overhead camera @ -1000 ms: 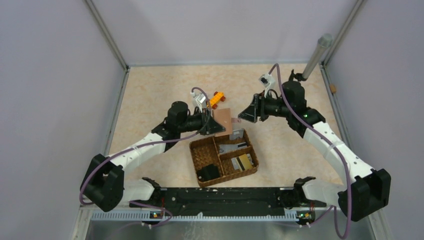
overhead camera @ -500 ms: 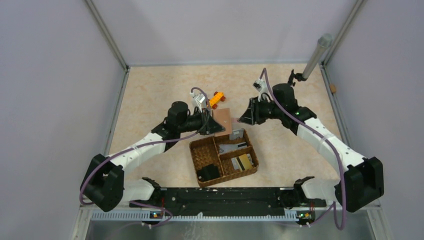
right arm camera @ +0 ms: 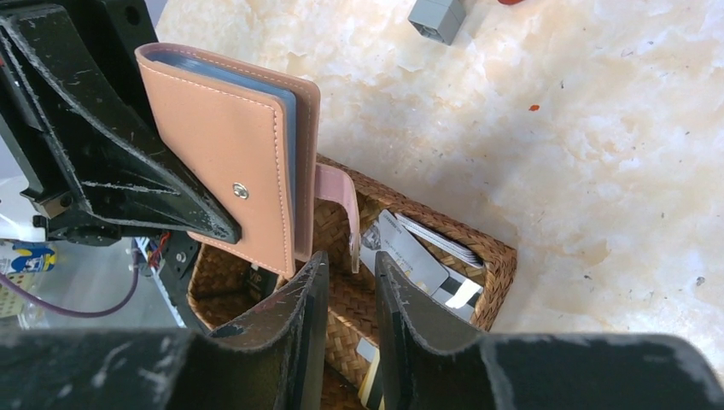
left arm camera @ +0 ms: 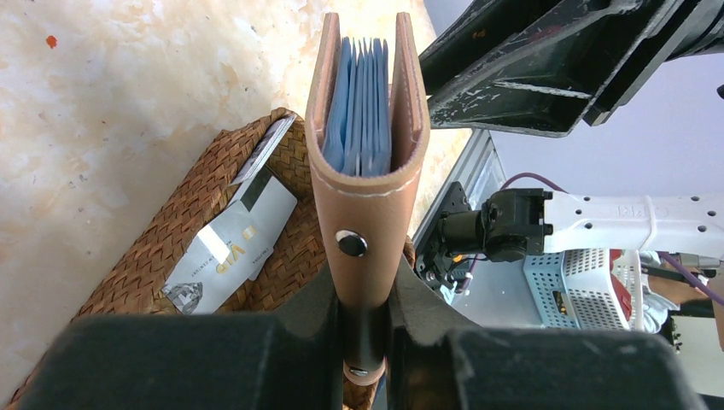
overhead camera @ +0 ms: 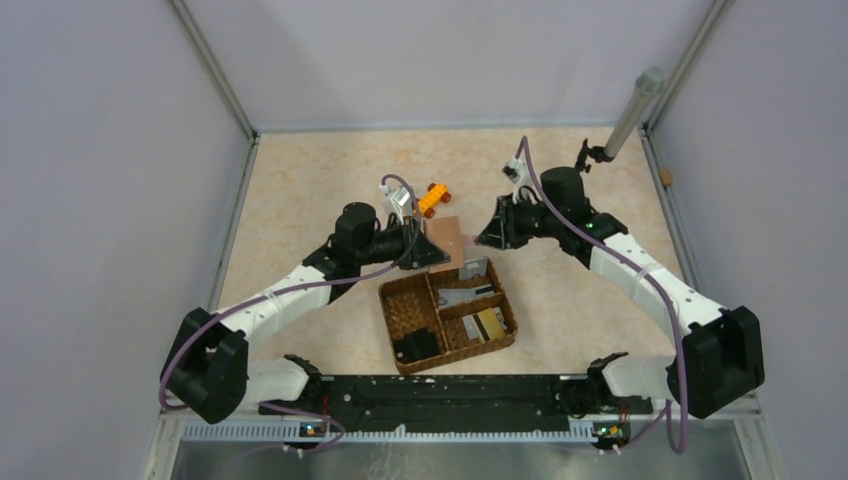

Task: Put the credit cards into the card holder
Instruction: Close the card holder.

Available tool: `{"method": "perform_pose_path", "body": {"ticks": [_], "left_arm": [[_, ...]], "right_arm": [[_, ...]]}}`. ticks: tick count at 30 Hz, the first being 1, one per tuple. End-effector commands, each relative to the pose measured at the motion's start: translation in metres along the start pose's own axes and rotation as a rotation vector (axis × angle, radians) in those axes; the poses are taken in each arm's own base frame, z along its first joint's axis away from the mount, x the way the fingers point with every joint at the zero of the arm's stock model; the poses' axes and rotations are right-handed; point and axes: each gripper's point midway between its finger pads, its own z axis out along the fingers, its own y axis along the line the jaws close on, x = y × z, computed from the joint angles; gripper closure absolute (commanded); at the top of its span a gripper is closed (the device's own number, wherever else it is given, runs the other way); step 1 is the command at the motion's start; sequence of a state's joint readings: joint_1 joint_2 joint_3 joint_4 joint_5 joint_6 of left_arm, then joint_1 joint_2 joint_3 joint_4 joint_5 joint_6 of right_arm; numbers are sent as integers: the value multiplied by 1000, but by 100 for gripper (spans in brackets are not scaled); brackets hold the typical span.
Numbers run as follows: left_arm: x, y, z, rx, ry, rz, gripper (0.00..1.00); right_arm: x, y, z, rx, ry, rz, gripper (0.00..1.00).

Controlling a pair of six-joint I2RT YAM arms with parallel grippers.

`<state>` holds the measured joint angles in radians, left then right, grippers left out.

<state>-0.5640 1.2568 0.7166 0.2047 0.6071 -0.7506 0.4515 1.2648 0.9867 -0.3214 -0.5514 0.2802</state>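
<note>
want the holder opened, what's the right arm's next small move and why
Likely close the right fingers on the pink strap and pull it aside: its tip hangs in their gap, while the left fingers hold the card holder upright, covers together.

- the lower end of the card holder [left arm camera: 365, 171] is lost between the fingers of the left gripper [left arm camera: 367, 299], which clamps it.
- its strap [right arm camera: 340, 213] hangs into the gap of the right gripper [right arm camera: 350, 282]; whether those fingers touch it cannot be told.
- the basket [left arm camera: 162, 256] is cut off by the gripper body in the left wrist view and half covered by the holder in the right wrist view.
- the credit cards [overhead camera: 478, 308] in the basket overlap, so their number cannot be told.
- a black thing [overhead camera: 416, 346] in the near compartment is too small to name.
- a grey block [right arm camera: 437, 17] is cut off by the top edge of the right wrist view.
- an orange thing [overhead camera: 434, 197] is a toy car with red wheels.
</note>
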Motion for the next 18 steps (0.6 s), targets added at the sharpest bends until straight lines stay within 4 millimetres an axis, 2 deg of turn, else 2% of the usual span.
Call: {"method": "perform_pose_path", "body": {"ticks": [1, 8, 13, 18], "left_arm": [[-25, -25, -6, 53, -68, 56, 100], [-24, -25, -6, 53, -63, 54, 100], [-22, -23, -6, 45, -59, 51, 100], [-27, -15, -7, -7, -81, 45, 100]], "right_arm": [[-1, 5, 7, -33, -6, -29, 76], [-1, 5, 9, -39, -10, -28, 84], [-2, 7, 10, -52, -20, -36, 100], [0, 11, 5, -71, -9, -57, 100]]}}
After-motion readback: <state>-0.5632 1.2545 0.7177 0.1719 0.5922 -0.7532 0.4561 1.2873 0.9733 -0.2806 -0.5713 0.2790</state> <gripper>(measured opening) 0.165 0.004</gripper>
